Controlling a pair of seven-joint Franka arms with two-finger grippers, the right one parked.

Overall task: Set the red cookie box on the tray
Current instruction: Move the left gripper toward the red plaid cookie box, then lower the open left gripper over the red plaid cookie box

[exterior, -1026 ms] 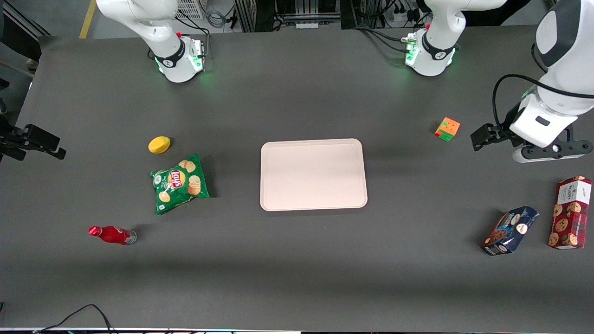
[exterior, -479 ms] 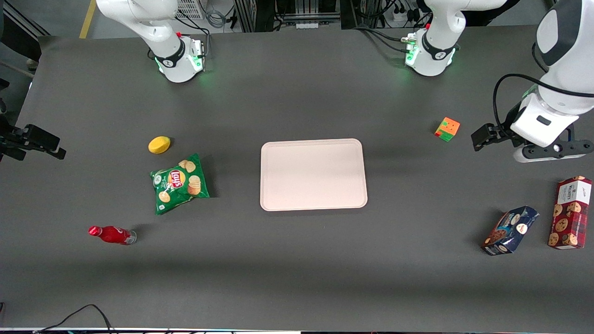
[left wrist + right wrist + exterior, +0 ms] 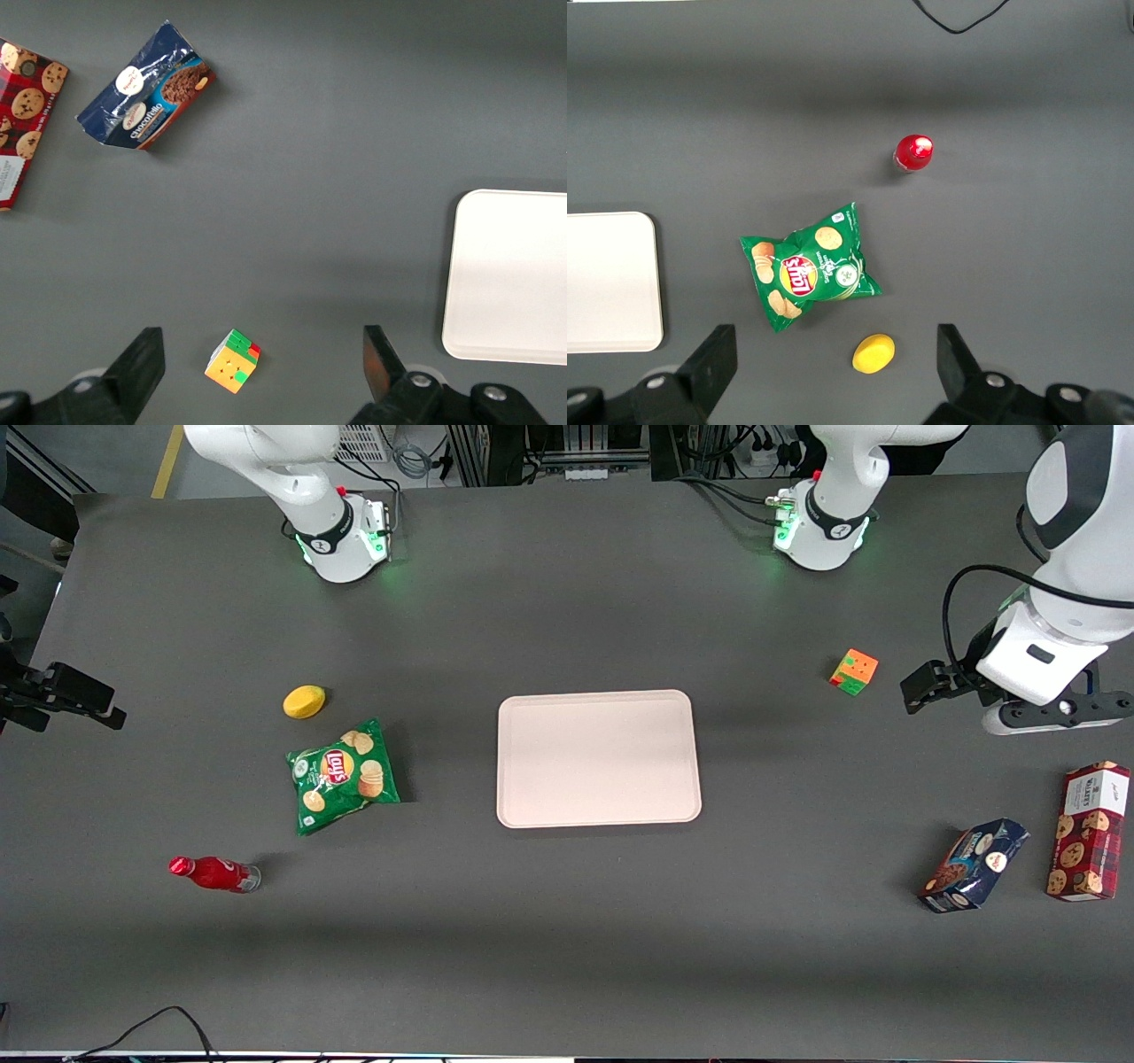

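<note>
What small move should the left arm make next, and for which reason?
Probably it should bring the gripper nearer to the front camera and lower it over the red cookie box. The gripper is open, holds nothing, and hangs high near the puzzle cube. The box lies flat on the table beside the dark blue cookie package, apart from the tray.

My desk (image 3: pixel 567 957) is a broad dark grey top with a matte surface, lit evenly from above, with soft shadows lying across it. A black cable (image 3: pixel 151 1027) curls over its near edge. At the edge farthest from the front camera stand dark equipment racks (image 3: pixel 567 447) with tangled wires, and pale floor with a yellow line (image 3: pixel 166 460).
</note>
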